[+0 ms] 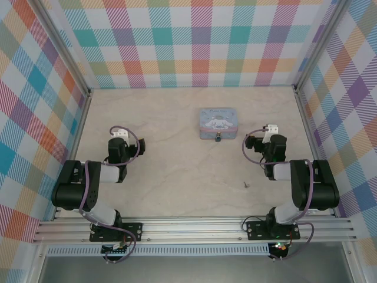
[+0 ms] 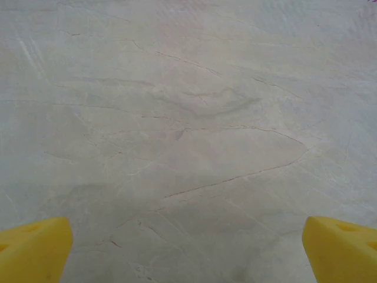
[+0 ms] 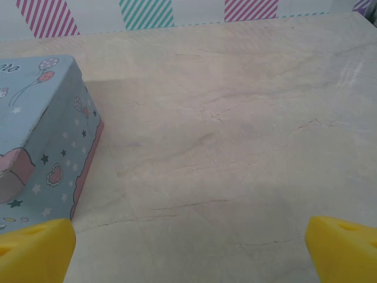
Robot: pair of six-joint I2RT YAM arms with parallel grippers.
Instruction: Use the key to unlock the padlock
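Left gripper (image 2: pixel 188 250) wide, right gripper (image 3: pixel 189 250) wide, both angled downward

Top external camera: fixed above and behind my two bases, facing down and forward, far enough to take in the whole table (image 1: pixel 177 118) and the checked walls (image 1: pixel 194 41).

Left wrist camera: close over bare tabletop, tilted down, my left fingertips (image 2: pixel 32 247) in its lower corners.

Right wrist camera: low and near, facing the back wall, my right fingertips (image 3: pixel 35 250) at the bottom, tin (image 3: pixel 41 135) at the left.

Shared with the top view: tin, tabletop, back wall.
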